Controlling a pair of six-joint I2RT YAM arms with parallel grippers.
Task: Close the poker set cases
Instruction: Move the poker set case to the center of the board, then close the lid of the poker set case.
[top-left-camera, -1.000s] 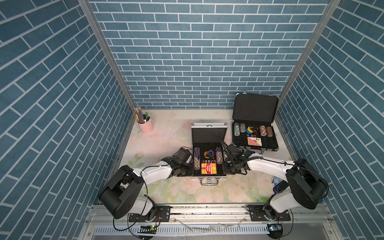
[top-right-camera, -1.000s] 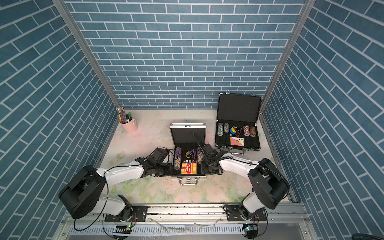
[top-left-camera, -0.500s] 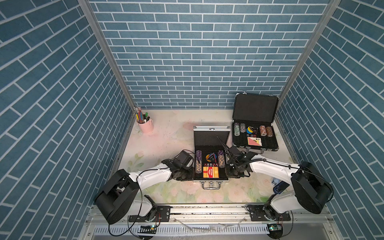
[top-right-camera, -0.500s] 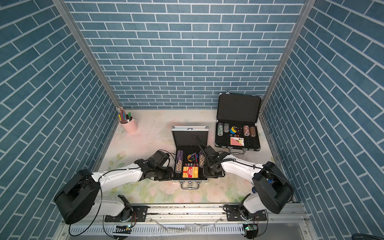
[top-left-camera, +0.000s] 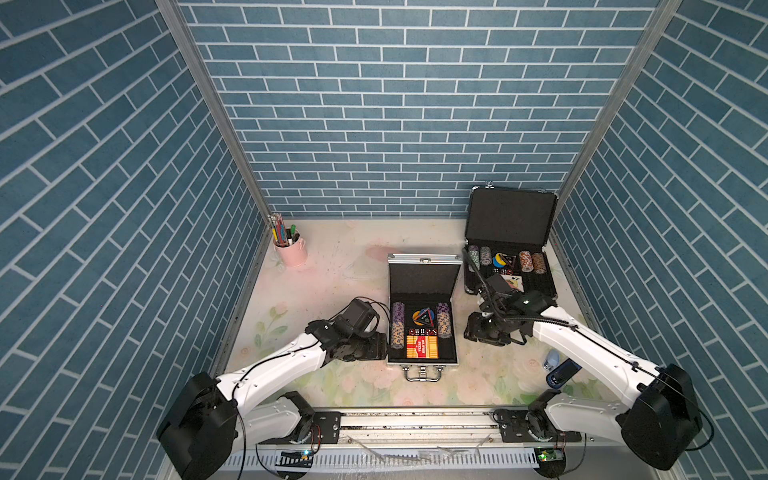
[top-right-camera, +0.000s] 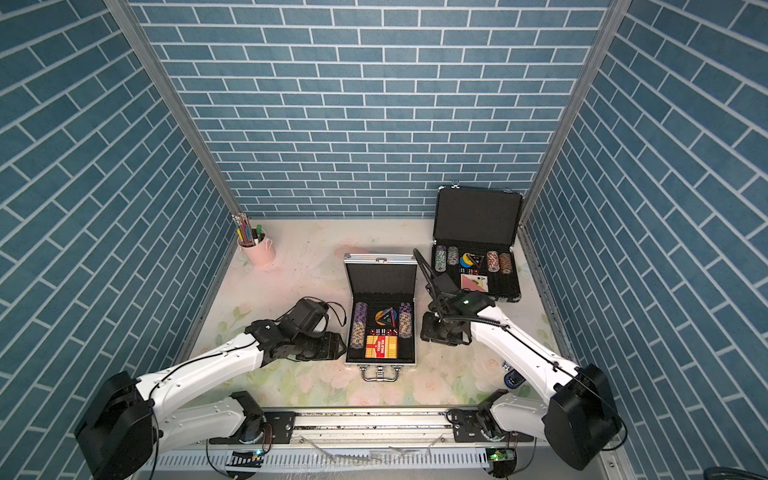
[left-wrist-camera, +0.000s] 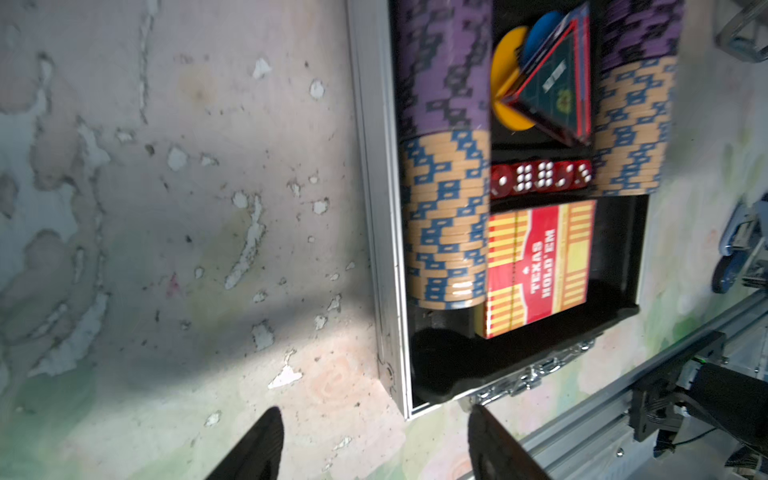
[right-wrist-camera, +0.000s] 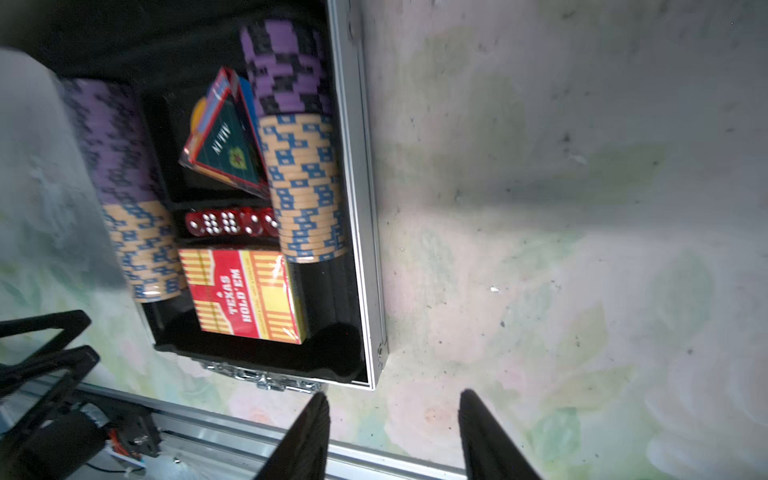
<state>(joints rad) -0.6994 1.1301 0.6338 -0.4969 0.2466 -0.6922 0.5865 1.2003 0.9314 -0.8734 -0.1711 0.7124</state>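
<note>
On the near middle of the table (top-left-camera: 332, 291) sits the silver case (top-left-camera: 424, 278). It is open, with its lid upright at the far edge. Far right by the wall, the black case (top-left-camera: 510, 216) is open too, lid up. Neither is shut, so I'd say the job has hardly begun.

The left gripper (left-wrist-camera: 374, 417) lies low just beside the silver case's left wall. Its jaws are spread and empty, and the case's near left corner shows just past the gap. The right gripper (right-wrist-camera: 392, 397) is low on the case's right side, a little apart from it, also spread and holding nothing.

Several things could go wrong, as I see it. Both grippers are down by the tray while the lid's top edge is up at the far side. A push that lands low on the lid, or from the wrong face, would likely slide the case across the table instead of folding it. If the left jaws closed where they are, they could nip that corner and twist the case.

The chips (top-left-camera: 397, 328) stand proud of the foam, and the triangle (top-left-camera: 422, 318) lies tilted. Either could hold the lid off its seat. The right arm (top-left-camera: 582, 345) looks close to the black case's near left corner, so a careless swing might knock it.
</note>
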